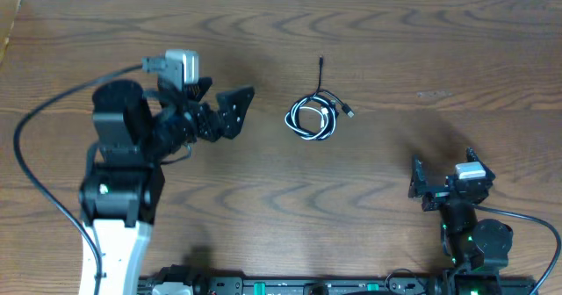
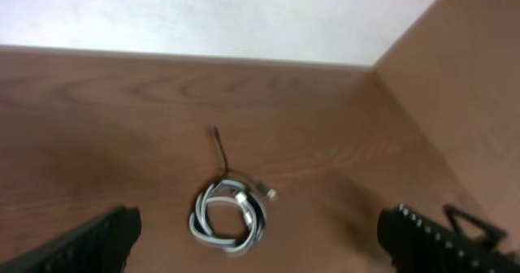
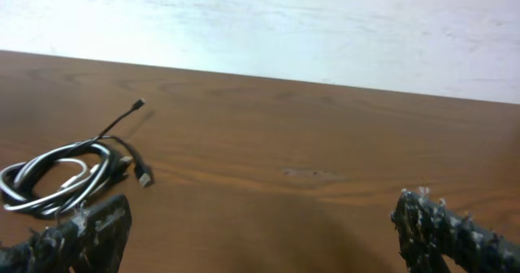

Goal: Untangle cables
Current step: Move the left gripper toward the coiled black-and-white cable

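The cables (image 1: 313, 117) lie in the middle of the table as one small coiled bundle, white and black looped together, with a black end trailing toward the far edge and a small plug at the right. The bundle also shows in the left wrist view (image 2: 228, 216) and in the right wrist view (image 3: 67, 179). My left gripper (image 1: 235, 112) is open and empty, a short way left of the bundle, its jaws pointing at it. My right gripper (image 1: 443, 183) is open and empty near the front right, well away from the bundle.
The brown wooden table (image 1: 421, 58) stretches around the bundle. A white wall (image 3: 325, 29) lies past its far edge. The thick black wire of the left arm (image 1: 35, 154) loops at the left. The arm bases stand along the front edge.
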You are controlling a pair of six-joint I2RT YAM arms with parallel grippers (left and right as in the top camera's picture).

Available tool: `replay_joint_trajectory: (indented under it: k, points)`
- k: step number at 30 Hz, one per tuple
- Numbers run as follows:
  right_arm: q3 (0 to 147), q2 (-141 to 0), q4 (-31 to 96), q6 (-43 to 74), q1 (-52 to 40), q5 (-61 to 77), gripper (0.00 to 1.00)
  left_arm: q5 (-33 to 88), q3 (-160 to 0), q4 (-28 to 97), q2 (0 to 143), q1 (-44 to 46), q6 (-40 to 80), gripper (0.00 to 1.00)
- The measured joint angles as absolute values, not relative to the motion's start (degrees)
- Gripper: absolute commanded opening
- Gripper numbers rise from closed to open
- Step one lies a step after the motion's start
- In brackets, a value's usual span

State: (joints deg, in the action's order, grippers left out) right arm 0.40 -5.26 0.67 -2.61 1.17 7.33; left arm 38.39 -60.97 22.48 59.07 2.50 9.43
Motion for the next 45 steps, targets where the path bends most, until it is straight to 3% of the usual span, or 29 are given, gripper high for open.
replay_joint_trajectory:
  k: [5,14,23,32,37,45]
  points:
    - [0.4,-5.2,-0.5,3.0,1.2,17.7,0.99,38.2,-69.8,24.2,66.8,4.7,6.9,0.98]
    - [2.3,-6.7,-4.7,9.1,1.2,29.6,0.99,37.4,-70.8,22.2,74.7,4.7,5.9,0.98]
    - [22.1,-26.1,-5.7,7.9,1.3,33.3,0.99,35.6,-71.4,24.5,76.4,4.9,7.3,0.98]
    - [48.2,-51.7,15.3,6.6,1.3,37.9,0.99,24.2,-76.8,41.5,76.6,7.8,8.9,0.98]
    - [58.6,-61.6,25.4,4.9,1.3,38.5,0.99,20.0,-80.6,44.2,77.2,8.1,12.1,0.98]
    - [61.9,-69.2,26.2,3.7,1.3,38.6,0.99,19.8,-81.0,45.5,84.9,10.6,15.7,0.98]
